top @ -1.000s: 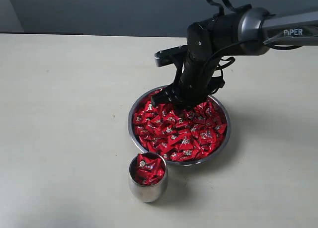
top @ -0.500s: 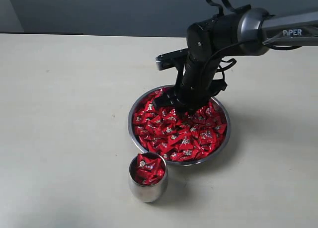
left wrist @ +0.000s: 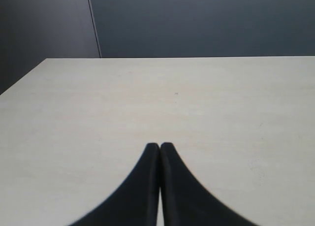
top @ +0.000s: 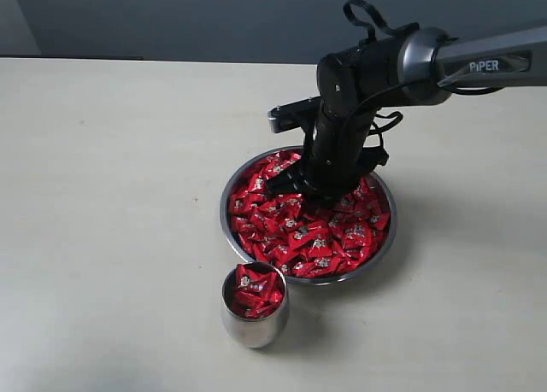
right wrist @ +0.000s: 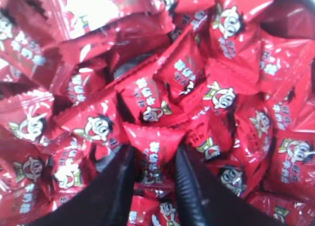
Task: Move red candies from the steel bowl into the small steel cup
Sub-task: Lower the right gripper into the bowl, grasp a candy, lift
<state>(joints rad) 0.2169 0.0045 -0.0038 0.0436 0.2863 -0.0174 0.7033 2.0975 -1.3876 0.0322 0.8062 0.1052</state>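
Observation:
The steel bowl (top: 225,225) is heaped with red candies (top: 320,234). In front of it stands the small steel cup (top: 255,325), with several red candies (top: 254,291) filling it to the rim. My right gripper (top: 301,184) points down into the back half of the bowl, its tips among the wrappers. Seen from the right wrist, this gripper (right wrist: 153,154) is open with one red candy (right wrist: 156,141) standing between its two fingers, still part of the heap. My left gripper (left wrist: 160,146) is shut on nothing above bare table and does not show in the exterior view.
The pale table (top: 111,196) stretches wide to the left of the bowl and cup. A dark wall (top: 171,16) runs behind its far edge. The right arm (top: 479,63) reaches in from the right above the table.
My right gripper has moved from the bowl's back rim toward its middle and sunk lower into the candies. Bowl and cup have not moved.

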